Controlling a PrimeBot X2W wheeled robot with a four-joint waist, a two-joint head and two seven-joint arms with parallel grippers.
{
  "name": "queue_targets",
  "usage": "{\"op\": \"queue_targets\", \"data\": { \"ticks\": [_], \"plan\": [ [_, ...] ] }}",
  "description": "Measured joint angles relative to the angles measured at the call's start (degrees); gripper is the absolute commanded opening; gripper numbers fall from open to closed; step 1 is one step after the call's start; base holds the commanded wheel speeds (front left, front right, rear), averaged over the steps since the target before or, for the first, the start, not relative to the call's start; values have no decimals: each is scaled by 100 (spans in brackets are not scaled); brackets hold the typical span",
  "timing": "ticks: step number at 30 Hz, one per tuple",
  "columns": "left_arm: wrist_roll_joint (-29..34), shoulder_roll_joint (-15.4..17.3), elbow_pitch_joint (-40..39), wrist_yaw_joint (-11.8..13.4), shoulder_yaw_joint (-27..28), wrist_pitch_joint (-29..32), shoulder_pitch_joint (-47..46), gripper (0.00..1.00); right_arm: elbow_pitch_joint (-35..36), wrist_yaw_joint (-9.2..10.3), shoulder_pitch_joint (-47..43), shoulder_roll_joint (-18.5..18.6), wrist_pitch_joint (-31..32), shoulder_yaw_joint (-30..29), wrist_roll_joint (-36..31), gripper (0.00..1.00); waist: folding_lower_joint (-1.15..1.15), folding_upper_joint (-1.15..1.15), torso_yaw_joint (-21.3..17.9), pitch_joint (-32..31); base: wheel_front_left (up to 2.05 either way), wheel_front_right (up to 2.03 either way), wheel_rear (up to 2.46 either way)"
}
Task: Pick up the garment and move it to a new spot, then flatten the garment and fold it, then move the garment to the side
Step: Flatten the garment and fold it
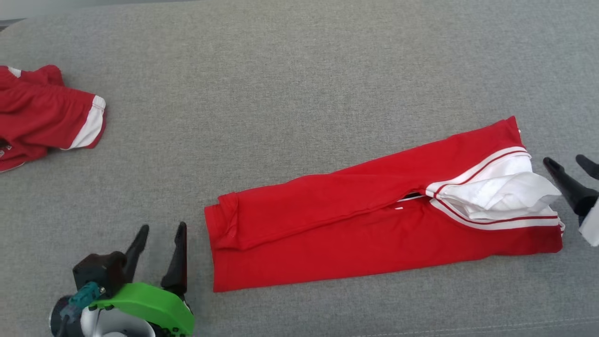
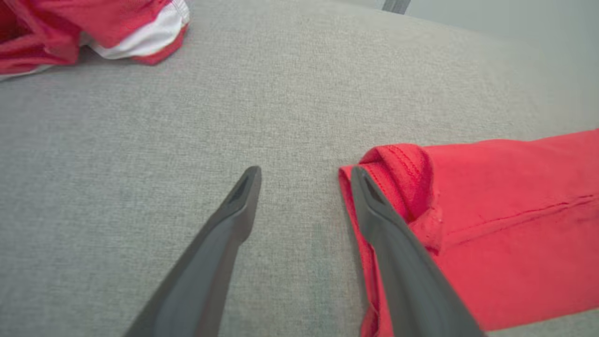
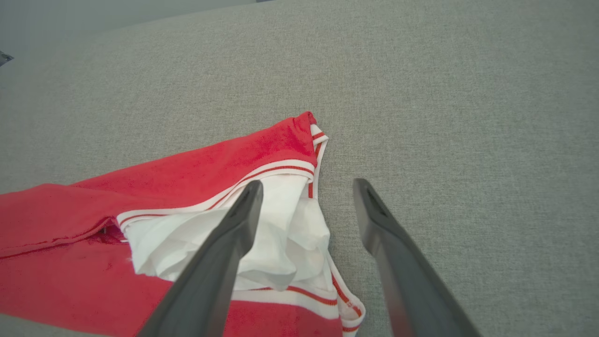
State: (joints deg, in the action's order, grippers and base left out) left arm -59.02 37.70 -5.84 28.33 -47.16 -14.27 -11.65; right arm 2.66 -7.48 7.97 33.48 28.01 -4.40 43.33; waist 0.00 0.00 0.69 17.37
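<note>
While left fingers point(image 1: 178, 252) and right fingers point(image 1: 565, 183) stand apart, empty, the garment point(image 1: 374, 229) lies between them.
Another red garment point(image 1: 47, 112) lies well beyond the left pair.

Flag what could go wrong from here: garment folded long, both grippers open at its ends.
1. The white lining is bunched and spilling out by the right gripper; a grasp there may catch only that lump.
2. The hem by the left gripper is curled over; a pinch could take one layer and unfold the garment.
3. A second red garment lies at far left; moving aside that way could tangle them.
</note>
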Motion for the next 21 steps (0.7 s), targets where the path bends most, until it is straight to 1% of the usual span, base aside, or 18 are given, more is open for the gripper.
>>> {"op": "queue_targets", "data": {
  "ticks": [3,4,6,8,11,15,18,19,21],
  "plan": [
    [487,-51,-60,151,345,-53,55,100,-391,-2,361,-152,357,164,-332,100,0,0,124,10,0,0,0],
    [642,-118,-113,148,489,-54,82,100,-546,0,463,-213,441,203,-417,100,0,0,172,14,0,0,0],
    [949,-290,-218,43,794,-71,177,100,-853,-1,568,-298,522,303,-642,100,0,0,280,22,0,0,0],
    [1131,-458,-267,-134,1037,-78,327,100,-1155,-1,592,-311,527,378,-920,100,0,0,393,28,0,0,0],
    [1389,-697,-260,-386,1437,-77,610,100,-1501,-1,576,-382,519,400,-987,100,0,0,563,32,0,0,0],
    [1641,-1053,-220,-749,1942,-77,943,100,-1729,-1,511,-343,513,397,-1020,100,0,0,744,29,0,0,0],
    [1783,-1255,-143,-1070,2185,-77,1104,100,-1870,1,498,-363,606,409,-815,100,0,0,828,9,0,0,0],
    [1783,-1255,-143,-1070,2185,-77,1104,100,-1870,1,498,-363,606,409,-815,100,0,0,828,9,0,0,0],
    [1885,-1397,-78,-1281,2321,-78,1137,100,-1950,19,531,-413,749,426,-531,100,0,0,856,-31,0,0,0]
  ]
}}
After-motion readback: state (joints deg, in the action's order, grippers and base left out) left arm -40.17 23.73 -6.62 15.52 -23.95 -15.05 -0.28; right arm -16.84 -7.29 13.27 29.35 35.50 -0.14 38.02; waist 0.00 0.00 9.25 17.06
